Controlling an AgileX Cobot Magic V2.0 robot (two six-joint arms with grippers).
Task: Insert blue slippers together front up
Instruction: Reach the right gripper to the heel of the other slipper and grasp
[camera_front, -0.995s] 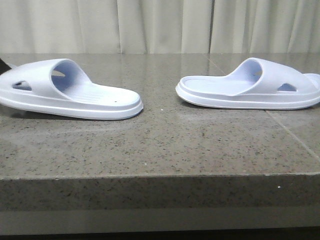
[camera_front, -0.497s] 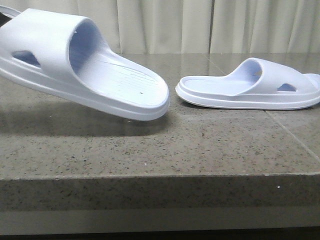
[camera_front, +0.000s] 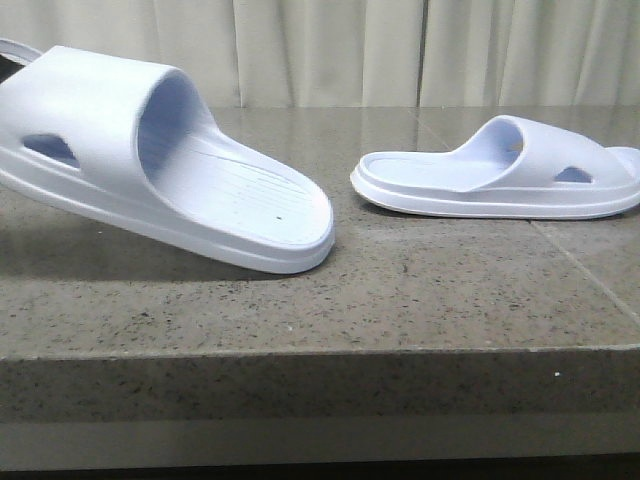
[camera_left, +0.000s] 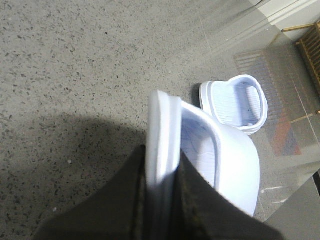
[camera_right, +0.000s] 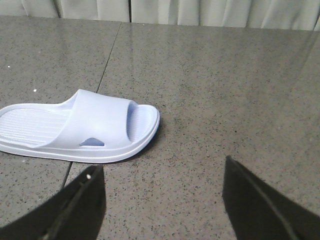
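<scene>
The left blue slipper (camera_front: 150, 160) is held off the table and tilted, with its strap end high at the left and its open footbed end low, close to the stone. In the left wrist view my left gripper (camera_left: 162, 167) is shut on the edge of this slipper's sole (camera_left: 165, 130). The right blue slipper (camera_front: 500, 175) lies flat on the table at the right, and also shows in the left wrist view (camera_left: 235, 102). My right gripper (camera_right: 162, 172) is open and empty, above bare stone, with the right slipper (camera_right: 95, 127) a little ahead of one finger. Only a bit of my left gripper shows in the front view, at the left edge.
The grey speckled stone table (camera_front: 400, 290) has its front edge (camera_front: 320, 350) near the camera. Pale curtains (camera_front: 330, 50) hang behind the table. A seam (camera_right: 107, 65) runs through the stone beside the right slipper.
One second ago the left slipper lay flat on the table. It has since been lifted, tilted and brought toward the camera, and in the last half second it sank slightly. The right slipper has not moved.
</scene>
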